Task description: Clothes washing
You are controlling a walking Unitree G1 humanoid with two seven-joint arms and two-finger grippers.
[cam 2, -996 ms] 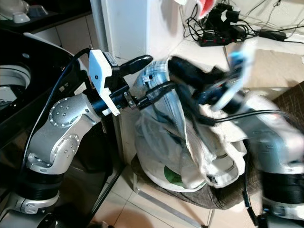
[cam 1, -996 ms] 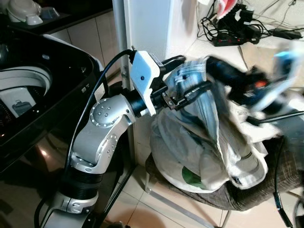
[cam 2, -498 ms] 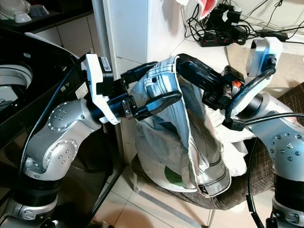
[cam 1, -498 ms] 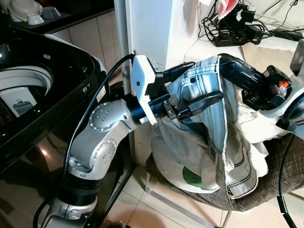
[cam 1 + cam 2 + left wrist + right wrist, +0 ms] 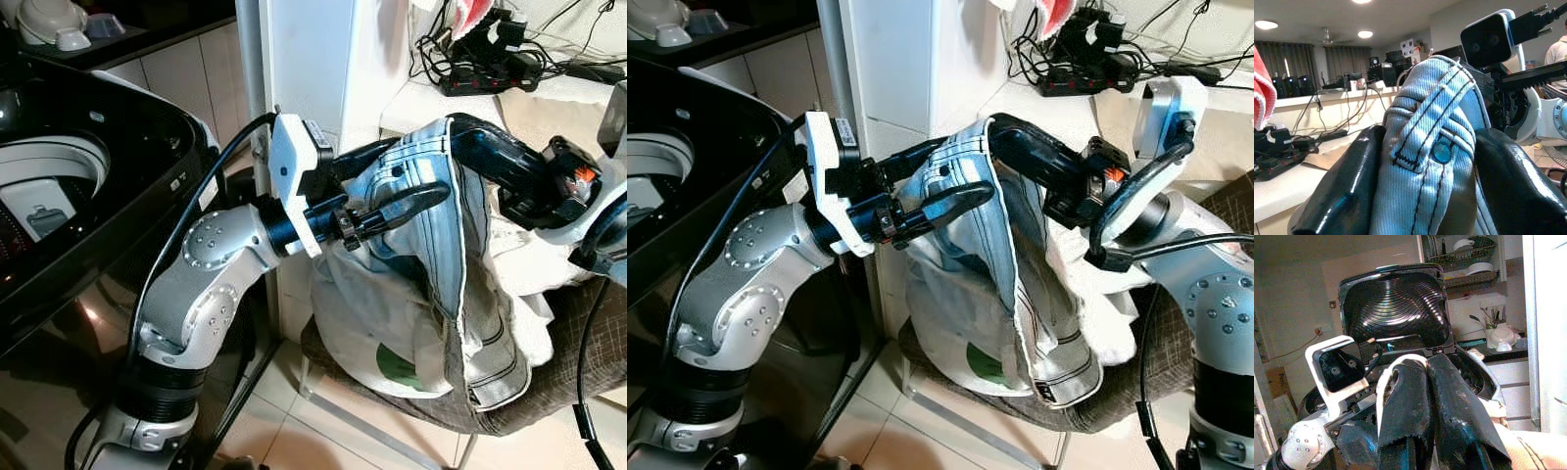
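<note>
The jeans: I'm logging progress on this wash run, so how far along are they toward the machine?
Done: the washing machine stands lid-up, and the jeans' waistband is lifted off the laundry pile on the chair. In hand: the right gripper pinches the waistband, the left gripper is open around it. Left: carrying them across to the drum; the other clothes remain.

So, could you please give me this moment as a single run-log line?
left tool: open around jeans | right tool: shut on jeans | jeans: waistband held above laundry pile on chair | washer: lid open
</note>
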